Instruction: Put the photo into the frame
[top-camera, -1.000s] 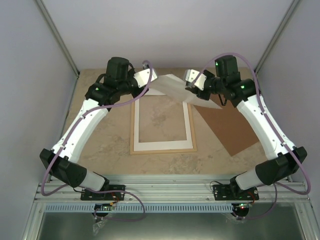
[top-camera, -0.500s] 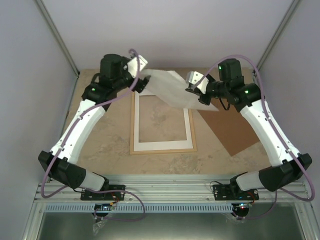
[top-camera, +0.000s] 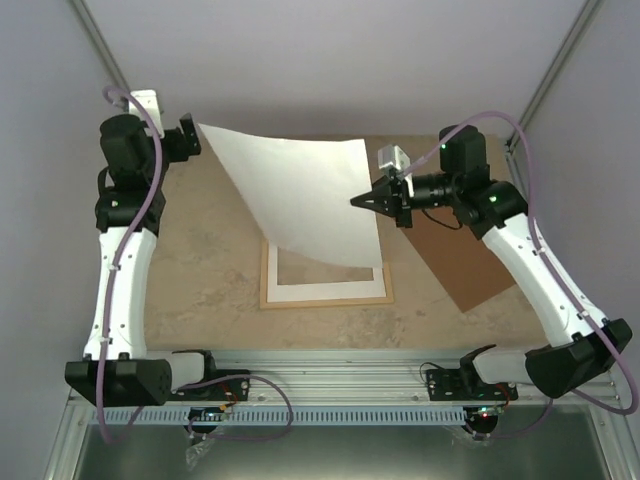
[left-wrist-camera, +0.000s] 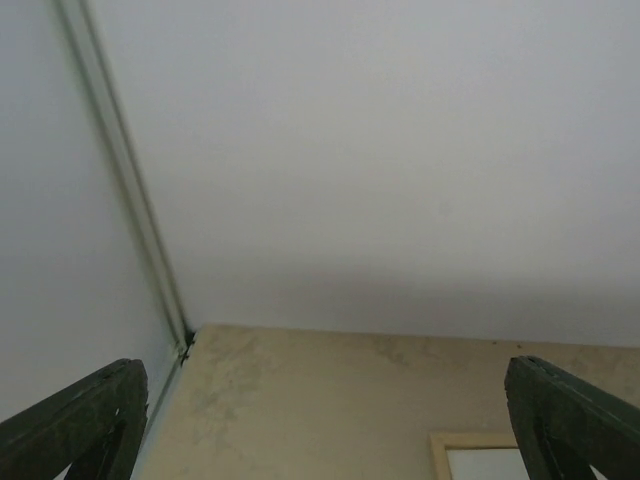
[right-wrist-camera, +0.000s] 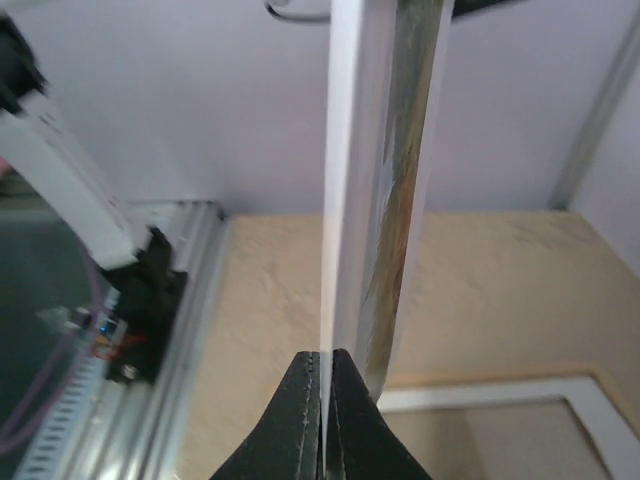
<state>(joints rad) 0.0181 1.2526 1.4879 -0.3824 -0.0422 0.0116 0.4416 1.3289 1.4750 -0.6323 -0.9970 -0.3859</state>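
Photo hangs in the air, plain white back upward, over the far half of the frame, which lies flat at the middle of the table. We see the right gripper pinched tight on the photo's right edge. The left gripper gapes empty beside its far-left corner. A brown backing board lies right of the frame.

Big photo, plain white back showing, up in the air and tilted, pinched at its right edge by the right hand. Pale wood frame lying flat below, top part hidden behind the photo.
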